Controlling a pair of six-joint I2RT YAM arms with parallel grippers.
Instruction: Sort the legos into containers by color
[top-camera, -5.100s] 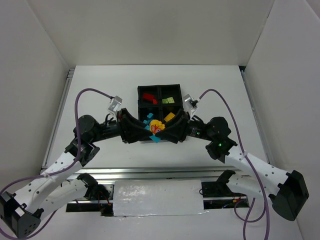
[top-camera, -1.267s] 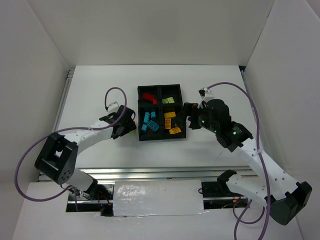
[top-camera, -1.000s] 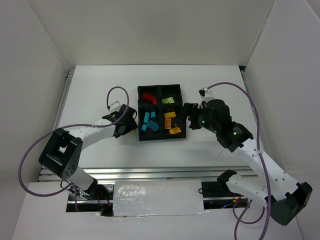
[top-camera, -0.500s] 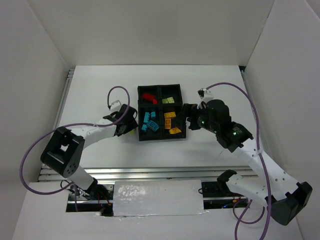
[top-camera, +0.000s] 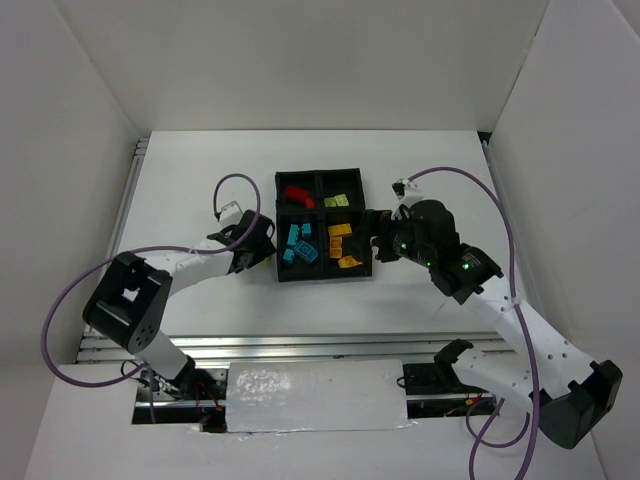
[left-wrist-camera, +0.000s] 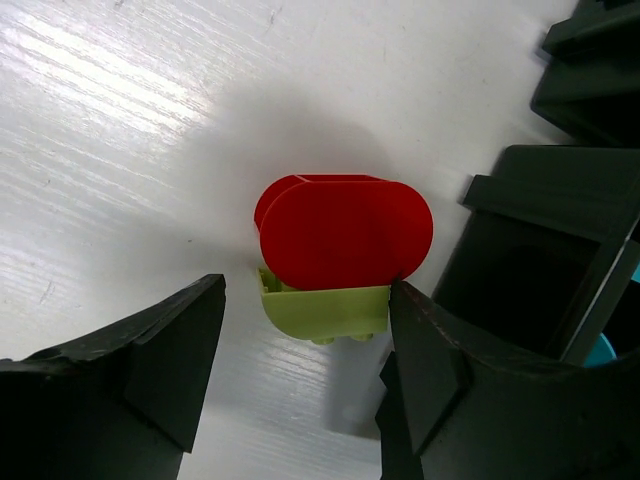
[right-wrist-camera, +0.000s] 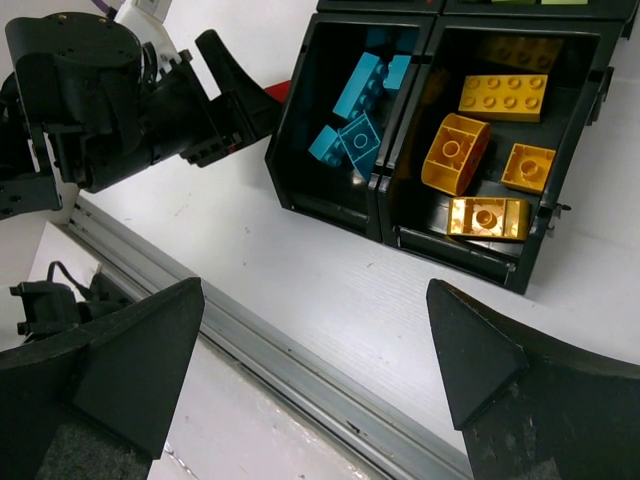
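My left arm lies low, elbow folded out to my left and forearm running in toward the middle, and my left gripper points down with its two fingers spread apart. My right arm reaches up and inward from its base, wrist bent over. My right gripper is tilted downward, jaws held wide.

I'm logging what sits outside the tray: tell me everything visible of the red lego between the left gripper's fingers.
The red lego is glossy plastic, showing a smooth stadium-shaped face with rounded ends and no studs. It sits on the white table, overlapping a lime green brick, between the open fingers of the left gripper, just outside the black tray.
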